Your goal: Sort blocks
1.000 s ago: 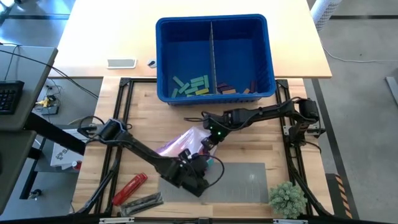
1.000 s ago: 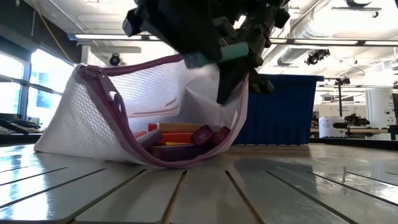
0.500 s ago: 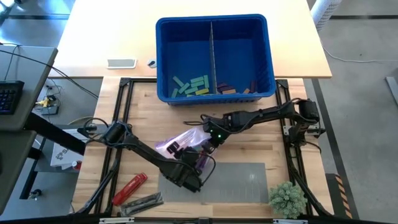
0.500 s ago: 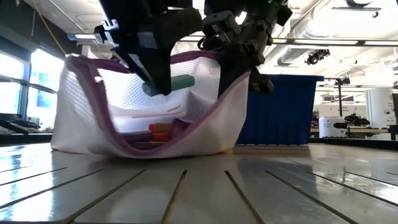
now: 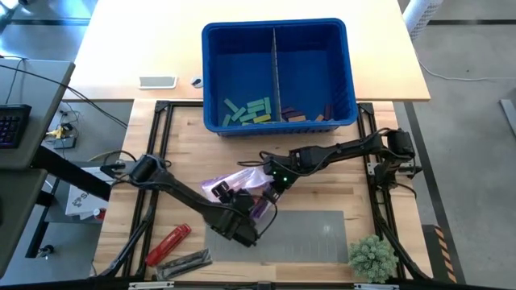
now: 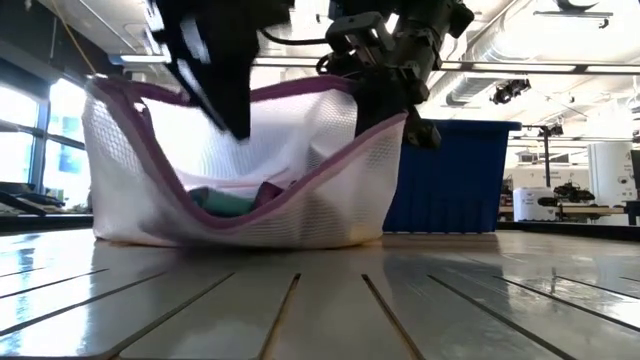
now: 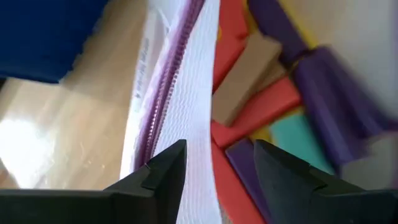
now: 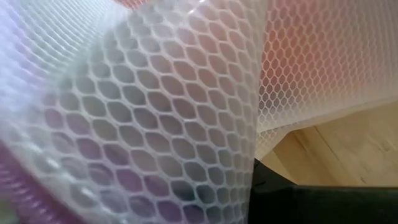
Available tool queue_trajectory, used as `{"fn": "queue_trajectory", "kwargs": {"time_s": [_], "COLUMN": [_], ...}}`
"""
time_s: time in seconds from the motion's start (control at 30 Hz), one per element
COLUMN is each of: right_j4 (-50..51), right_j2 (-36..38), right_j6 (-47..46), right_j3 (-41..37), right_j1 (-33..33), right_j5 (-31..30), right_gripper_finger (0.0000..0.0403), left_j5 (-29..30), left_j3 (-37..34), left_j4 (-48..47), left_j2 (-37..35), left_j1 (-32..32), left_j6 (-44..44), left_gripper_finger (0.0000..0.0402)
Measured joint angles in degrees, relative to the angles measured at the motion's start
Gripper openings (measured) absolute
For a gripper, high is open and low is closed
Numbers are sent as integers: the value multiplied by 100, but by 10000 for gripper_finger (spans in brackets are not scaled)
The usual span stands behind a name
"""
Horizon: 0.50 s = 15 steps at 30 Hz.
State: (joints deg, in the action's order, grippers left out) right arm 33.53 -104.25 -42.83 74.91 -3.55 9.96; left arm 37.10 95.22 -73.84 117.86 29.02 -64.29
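Observation:
A white mesh bag with a purple zipper rim lies on the wooden table, its mouth held up and open. Inside it are red, tan, purple and yellow blocks and a teal block at the bottom. My left gripper is open over the bag's mouth, and the zipper rim passes to one side of the gap between its fingers; whether they touch it, I cannot tell. My right gripper is shut on the bag's far-right rim. More blocks lie in the blue bin. My right gripper holds the mesh bag by its rim at the end nearest the bin, coming from above and slanting down. That end is lifted, and the bag's bottom rests on the table. In the right wrist view, mesh covers the fingers.
The two-compartment blue bin stands at the far side, green and teal blocks on its left, purple ones on its right. A grey mat, a red tool, a grey tool and a small plant sit along the near edge.
My left gripper has carried a teal block from beside the bag into its mouth, tipping steeply downward. It has then opened and let go. The teal block has fallen among the blocks at the bag's bottom. The bag's rim has spread wider.

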Motion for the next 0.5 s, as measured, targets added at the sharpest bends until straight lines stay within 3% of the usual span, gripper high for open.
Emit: {"fn": "queue_trajectory", "kwargs": {"time_s": [0.2,0.5], "right_j4": [11,8], "right_j2": [0,0], "right_j6": [229,327], "right_j3": [0,0], "right_j1": [0,0], "right_j5": [3,-2], "right_gripper_finger": [0,0], "left_j5": [442,1232], "left_j3": [4,4], "left_j4": [-142,-457], "left_j2": [-566,-649], "left_j1": [424,808], "left_j6": [-297,-898], "left_gripper_finger": [167,168]}}
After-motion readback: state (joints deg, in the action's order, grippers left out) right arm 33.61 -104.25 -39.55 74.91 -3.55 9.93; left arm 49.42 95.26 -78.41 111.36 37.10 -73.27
